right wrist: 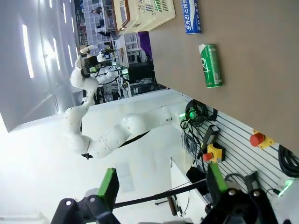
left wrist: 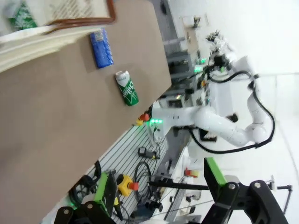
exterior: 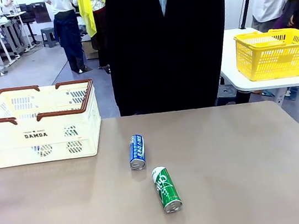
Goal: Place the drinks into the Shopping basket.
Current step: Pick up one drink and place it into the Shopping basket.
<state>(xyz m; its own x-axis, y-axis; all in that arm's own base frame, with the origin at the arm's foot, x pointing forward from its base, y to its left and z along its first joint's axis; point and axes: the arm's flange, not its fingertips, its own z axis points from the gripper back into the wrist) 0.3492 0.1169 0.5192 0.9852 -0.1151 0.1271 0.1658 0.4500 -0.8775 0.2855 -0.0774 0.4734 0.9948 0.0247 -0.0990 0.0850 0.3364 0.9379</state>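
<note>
We look across a tan surface (exterior: 245, 160) that carries three things. At its far left stands the cream Shopping basket (exterior: 10, 149), upright, its brown rim on top. Near the middle two drinks lie on their sides: the blue can (exterior: 137, 151) and, nearer our edge and a little to the right, the green can (exterior: 166, 189). They lie close together without touching, silver ends toward us.

Bright, even light; soft shadow under the green can (exterior: 166, 189); wrist views glare white.
</note>
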